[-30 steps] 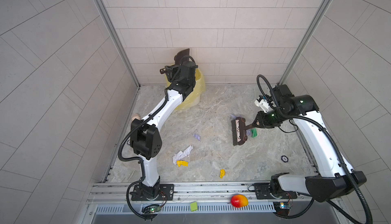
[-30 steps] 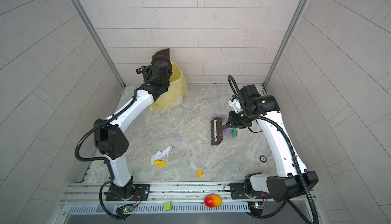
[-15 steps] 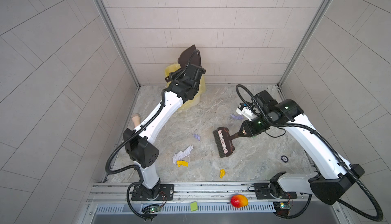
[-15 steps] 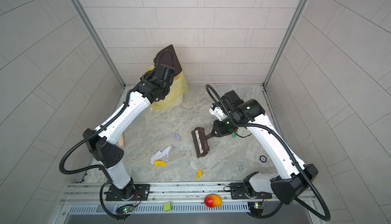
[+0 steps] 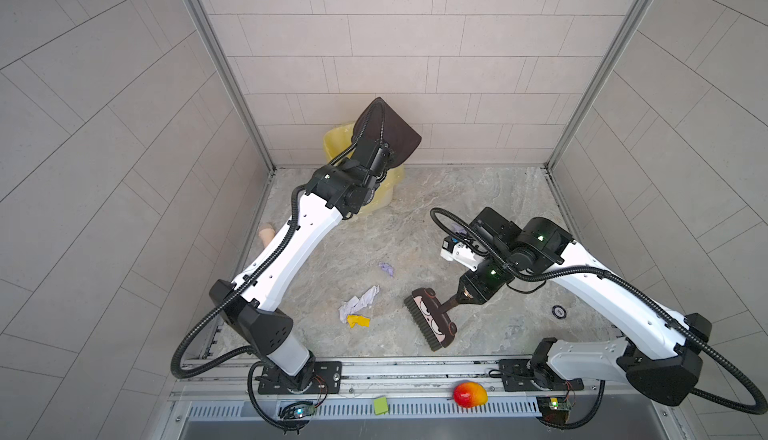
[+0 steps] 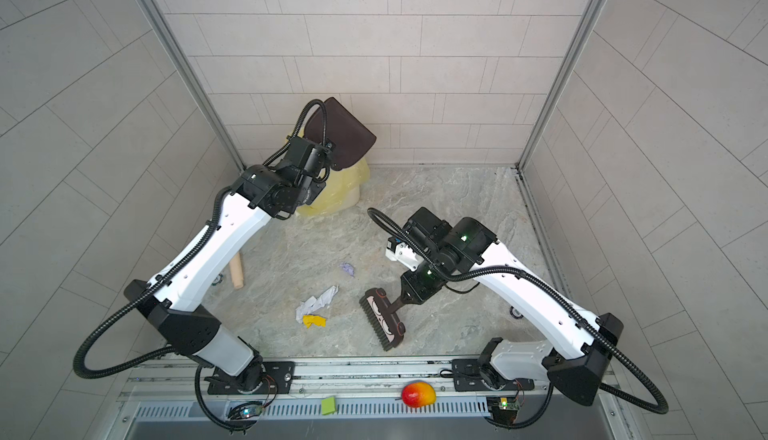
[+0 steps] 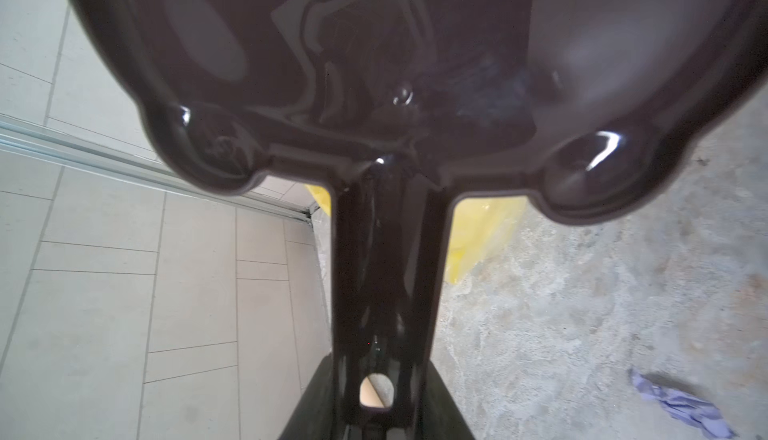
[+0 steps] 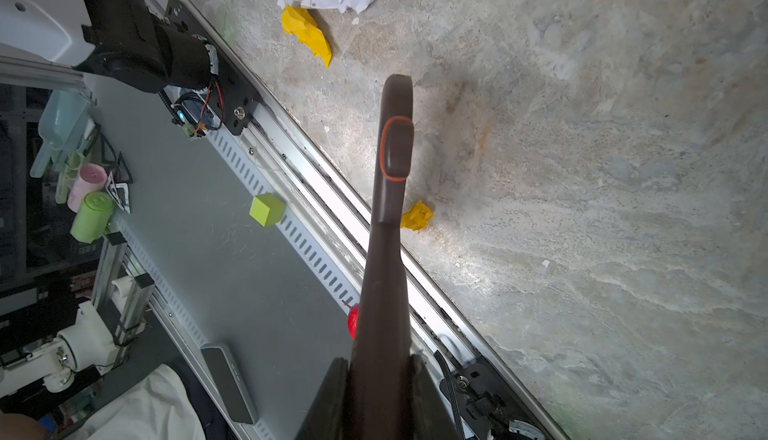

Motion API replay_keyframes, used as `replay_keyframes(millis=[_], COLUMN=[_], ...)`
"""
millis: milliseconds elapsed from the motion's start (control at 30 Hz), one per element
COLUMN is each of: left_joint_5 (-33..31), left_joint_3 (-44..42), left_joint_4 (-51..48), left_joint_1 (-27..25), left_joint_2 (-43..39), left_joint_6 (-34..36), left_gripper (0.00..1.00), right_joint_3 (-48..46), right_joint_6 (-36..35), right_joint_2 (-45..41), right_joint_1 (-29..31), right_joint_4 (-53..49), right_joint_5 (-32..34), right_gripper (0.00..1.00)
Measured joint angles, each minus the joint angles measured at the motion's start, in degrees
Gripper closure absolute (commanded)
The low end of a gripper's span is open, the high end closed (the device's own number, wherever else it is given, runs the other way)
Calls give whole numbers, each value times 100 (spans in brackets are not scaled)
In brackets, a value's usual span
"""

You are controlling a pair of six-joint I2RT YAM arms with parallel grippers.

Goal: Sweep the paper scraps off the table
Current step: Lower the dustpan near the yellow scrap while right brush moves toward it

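Table (image 5: 457, 184): flat, grey-beige marble pattern with pale veins.

Paper scraps (image 6: 318, 301): four seen, all lying loose on the table.

- Lavender scrap (image 5: 386, 269): small, crumpled, near mid-table, apart from the rest.
- White scrap (image 5: 359, 299): the largest, crumpled and elongated, left of centre toward the front.
- Yellow scrap (image 5: 358, 321): crumpled, at the white scrap's front end; contact cannot be told.
- Small yellow scrap (image 8: 417, 215): tight wad, seen in the right wrist view only, near the table's front edge.
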Motion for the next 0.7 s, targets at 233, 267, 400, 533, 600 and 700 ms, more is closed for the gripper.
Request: replay_keyframes(millis=[233,267,400,533,600,700], left_joint_5=[382,402,481,555,603,708], left_joint_3=[-251,-273,-378,-487,-564,-723], left_joint_4=[-48,-48,-52,-63,-76,-146], left_joint_1=[-44,-50,-92,-162,-214,-295], left_joint_2=[-2,-4,-33,-90,-131,-199], left_joint_6=[-308,-337,-415,-485,-549,-688], left_gripper=[100,100,100,100,100,100], right_joint_3=[17,31,168,341,431,575], right_joint_6=[0,-2,-22,-57,-74,-118], right_joint_2=[402,433,448,450,461,481], right_joint_1=[380,385,387,330,267,111], right_joint_4=[-42,-59,-232,-439,-557,-713], right_joint_5=[439,540,1034,1556,1825,2149], right_gripper=[100,100,100,100,100,100])
